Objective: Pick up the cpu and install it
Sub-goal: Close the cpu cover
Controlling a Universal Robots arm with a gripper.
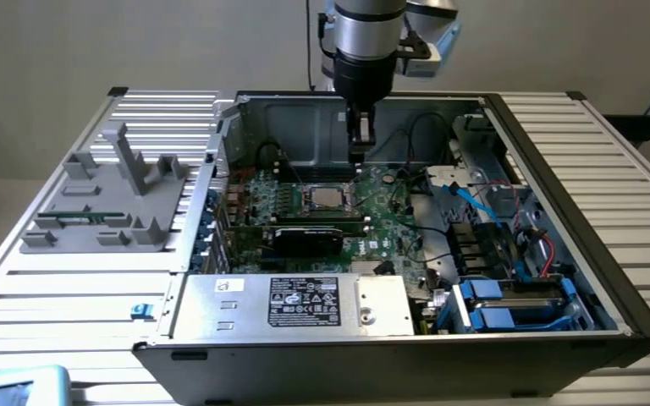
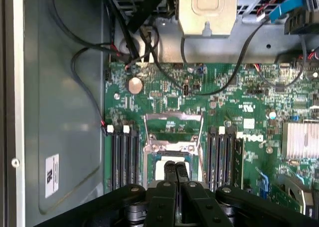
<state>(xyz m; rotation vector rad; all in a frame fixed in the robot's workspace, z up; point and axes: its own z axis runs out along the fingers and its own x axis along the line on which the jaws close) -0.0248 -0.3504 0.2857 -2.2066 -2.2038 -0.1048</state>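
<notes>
The cpu (image 1: 325, 197) is a small shiny silver square lying flat in the dark socket frame (image 1: 321, 196) on the green motherboard (image 1: 388, 222) inside the open computer case. In the wrist view a pale part of the cpu (image 2: 160, 170) shows just beside the fingertips, with the socket's metal bracket (image 2: 173, 118) swung open beyond it. My gripper (image 1: 359, 144) hangs above the board, over the socket's right side as the exterior view shows it. In the wrist view the gripper (image 2: 175, 168) has its two black fingers pressed together, with nothing seen between them.
Black memory slots (image 2: 124, 159) flank the socket on both sides. A large silver box with a white label (image 1: 297, 302) lies along the case's front. Black cables (image 2: 89, 52) run across the case wall. A grey fixture (image 1: 116, 199) stands on the slatted table at the exterior view's left.
</notes>
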